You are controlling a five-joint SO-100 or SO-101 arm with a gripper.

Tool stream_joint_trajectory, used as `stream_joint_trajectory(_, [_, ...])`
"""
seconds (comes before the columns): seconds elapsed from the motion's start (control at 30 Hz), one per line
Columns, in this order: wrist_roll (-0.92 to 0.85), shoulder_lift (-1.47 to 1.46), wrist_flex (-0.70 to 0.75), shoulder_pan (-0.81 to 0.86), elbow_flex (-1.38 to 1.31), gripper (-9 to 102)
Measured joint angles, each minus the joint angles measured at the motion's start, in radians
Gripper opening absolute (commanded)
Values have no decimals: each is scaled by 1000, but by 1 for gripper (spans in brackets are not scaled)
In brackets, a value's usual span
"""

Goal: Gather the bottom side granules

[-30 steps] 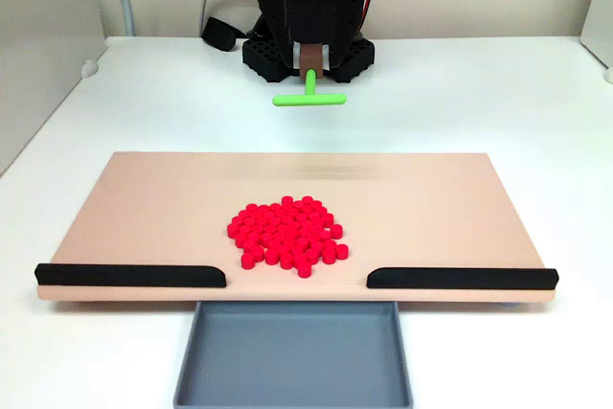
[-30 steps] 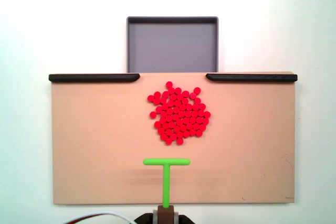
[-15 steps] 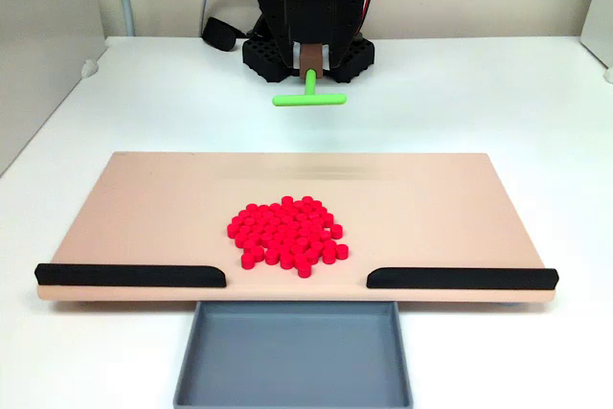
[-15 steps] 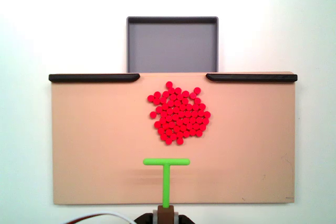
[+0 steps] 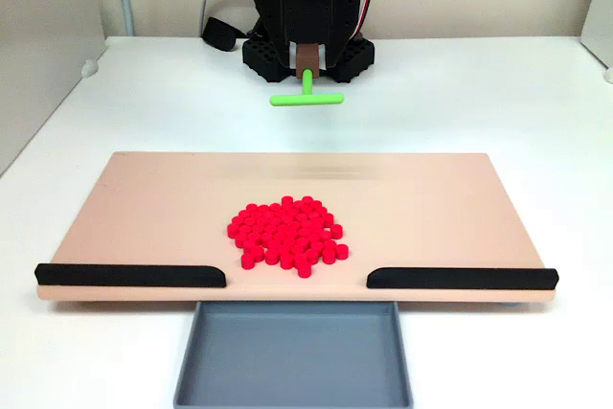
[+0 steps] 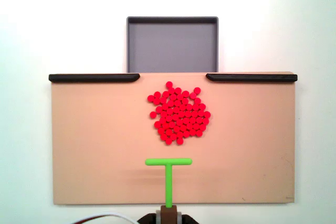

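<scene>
The granules [image 5: 287, 233] form one tight red cluster near the middle of the tan board [image 5: 144, 208], close to the gap between two black rails. From above, the granules [image 6: 179, 114] lie a short way beyond the bar of the green T-shaped pusher [image 6: 169, 162], with bare board [image 6: 89, 140] between them. My gripper [image 6: 168, 214] sits at the board's near edge, shut on the brown base of the pusher's stem. From the front, the gripper [image 5: 307, 56] holds the pusher [image 5: 306, 98] raised behind the board.
A grey tray [image 5: 292, 356] sits below the gap between the black rails [image 5: 129, 276] [image 5: 460, 278]; from above the tray [image 6: 172, 45] lies past the rails [image 6: 94, 77]. The black arm base [image 5: 306, 7] stands behind the board on a white table.
The pusher has shifted a few pixels sideways, rightward in the view from above. The granules have not moved.
</scene>
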Motion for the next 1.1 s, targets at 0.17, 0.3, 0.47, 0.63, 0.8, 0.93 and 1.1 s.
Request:
stream_joint_trajectory(0.17, [0,-28,0,0,0,0])
stream_joint_trajectory(0.3, [0,-41,0,0,0,0])
stream_joint_trajectory(0.47, [-14,-64,0,-18,0,0])
stream_joint_trajectory(0.63, [-20,-71,-52,-6,0,0])
stream_joint_trajectory(0.8, [-20,-86,-100,-3,38,0])
stream_joint_trajectory(0.93, [-20,-89,-118,0,60,0])
stream_joint_trajectory(1.1, [-20,-89,-158,15,110,0])
